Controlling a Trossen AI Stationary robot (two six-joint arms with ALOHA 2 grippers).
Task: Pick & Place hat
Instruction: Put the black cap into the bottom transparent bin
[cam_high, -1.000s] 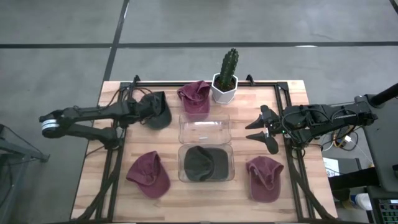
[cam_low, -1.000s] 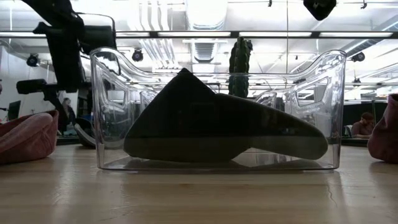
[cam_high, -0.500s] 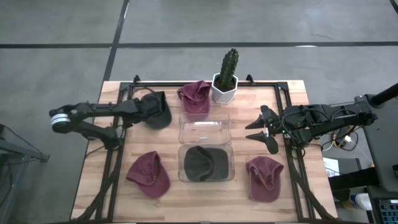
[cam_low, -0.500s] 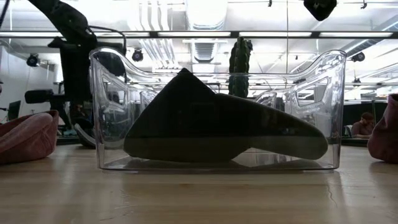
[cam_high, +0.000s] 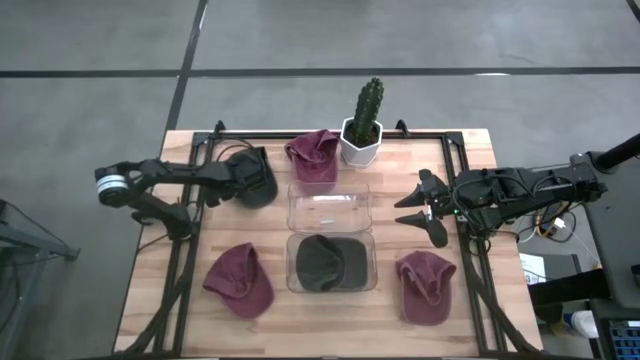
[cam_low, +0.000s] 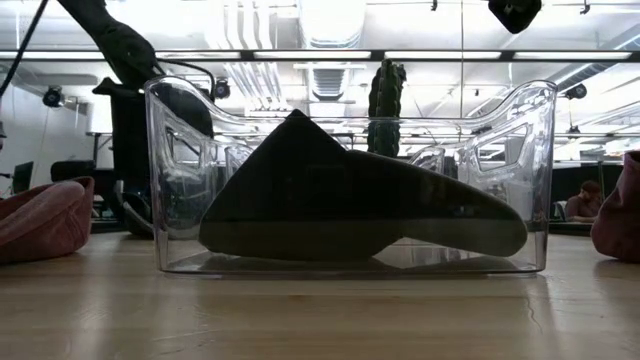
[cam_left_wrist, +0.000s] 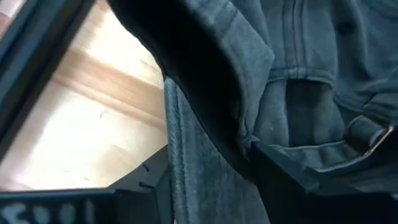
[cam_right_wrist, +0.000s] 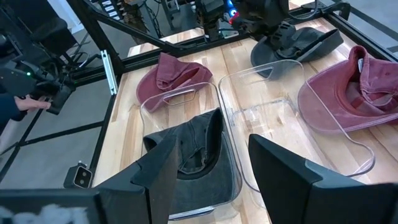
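Your left gripper (cam_high: 243, 180) is closing on the dark grey fabric cap (cam_high: 252, 177) at the table's far-left; thin brim pinch, may slip on lifting; right gripper (cam_high: 421, 207) waits open, empty.

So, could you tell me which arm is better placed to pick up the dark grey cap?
The left: its hand is already at the dark grey cap, while the right hand waits open across the table.
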